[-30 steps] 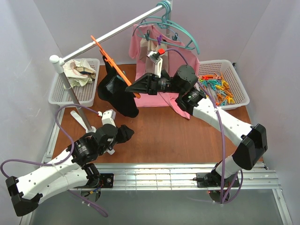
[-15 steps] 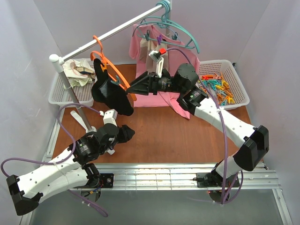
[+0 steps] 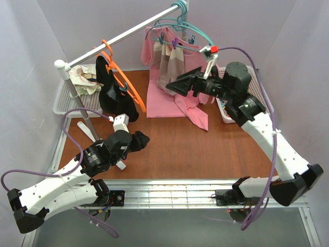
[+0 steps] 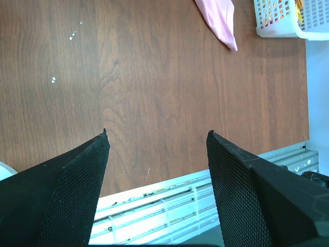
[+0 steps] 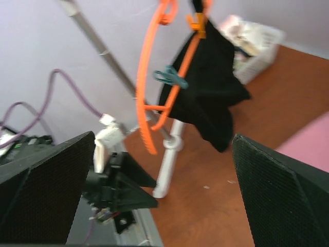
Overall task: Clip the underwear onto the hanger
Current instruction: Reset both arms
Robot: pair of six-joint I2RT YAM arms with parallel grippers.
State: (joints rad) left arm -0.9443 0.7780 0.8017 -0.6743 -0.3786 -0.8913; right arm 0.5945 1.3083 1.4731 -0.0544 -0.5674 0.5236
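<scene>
Top external first: where to find the hanger [image 3: 127, 80]? — A

Hooked over the slanting rail [image 3: 139, 28] at the left, above the table [image 3: 205, 149]. Bright orange, tilted, with the underwear [image 3: 108, 92] hanging black from it, down in front of the left basket [image 3: 61, 103]. — B

Clipped on, or only draped? — A

Hard to judge from above. Better to try the right wrist view: shows a teal clip [image 5: 172, 78] on the orange frame, right at the edge of the black cloth, all somewhat blurred. Cannot tell whether biting the cloth or only the frame. — B

And the right gripper [image 5: 163, 135]? — A

Spread wide, with nothing between the fingers [image 5: 46, 185]. Raised well off the table and pointing toward the hanger, clearly apart from it. Seen from above in front of the pink shirt [image 3: 169, 100]; touching it or not, cannot tell. — B

Same question for the left gripper [image 4: 157, 132]. — A

Open too, and holding nothing: only bare wood between the two black pads in the left wrist view. Low over the near left part of the table, nearer the bases than the hanging underwear is, and apart from it. — B

Anything else worth noting? — A

Teal hangers [image 3: 193, 31] farther up the rail, carrying the pink shirt and a beige-striped cloth [image 3: 167, 59]. Crumpled cloth [image 3: 82, 77] in the left basket. At the right, a white basket [image 4: 280, 32], largely hidden behind the right arm from above. — B
</scene>
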